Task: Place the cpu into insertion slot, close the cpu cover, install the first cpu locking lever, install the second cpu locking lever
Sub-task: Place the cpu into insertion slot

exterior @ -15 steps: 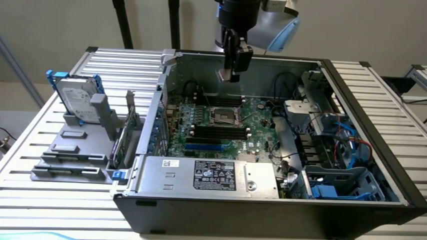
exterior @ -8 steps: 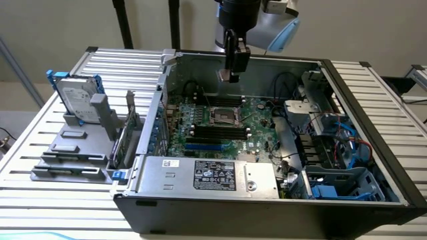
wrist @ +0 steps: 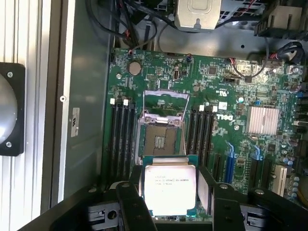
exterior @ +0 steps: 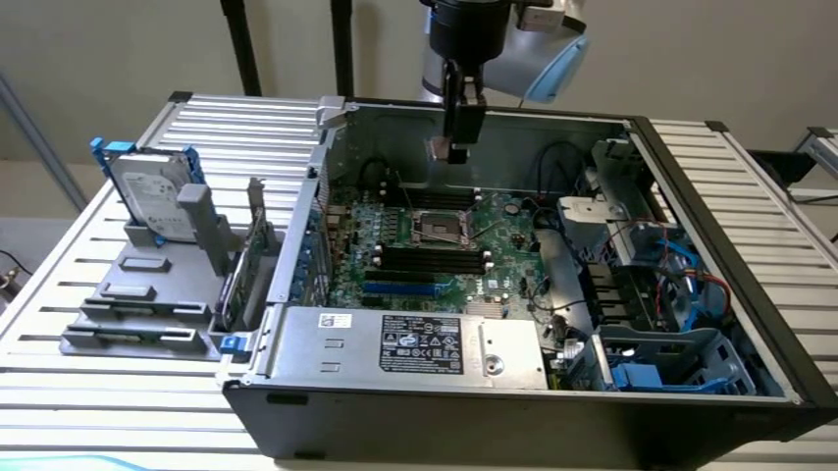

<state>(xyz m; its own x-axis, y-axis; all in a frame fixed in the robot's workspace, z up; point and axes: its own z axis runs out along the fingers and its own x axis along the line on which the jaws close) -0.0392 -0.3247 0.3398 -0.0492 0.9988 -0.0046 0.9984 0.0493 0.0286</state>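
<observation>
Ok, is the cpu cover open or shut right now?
Open: the cpu cover stands tilted up, leaving the insertion slot with its dark centre exposed.

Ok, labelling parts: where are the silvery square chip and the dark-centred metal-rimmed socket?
silvery square chip (wrist: 169, 188), wrist view, middle of its metal top.
dark-centred metal-rimmed socket (wrist: 160, 138), wrist view, its dark centre.

The Universal Robots arm (exterior: 472, 44), at twelve o'clock in the exterior view: a glossy black cylindrical wrist section (exterior: 461, 20) sits beside a pale grey joint housing (exterior: 531, 44), which carries a light-blue cap (exterior: 563, 61) at its four o'clock side. The gripper (exterior: 452, 147) is slim and matt black. Seen from the wrist camera, its two fingers (wrist: 131, 204) are broad, black, round-edged bars, with small round bolt heads (wrist: 222, 186) set in the black blocks behind them.
</observation>
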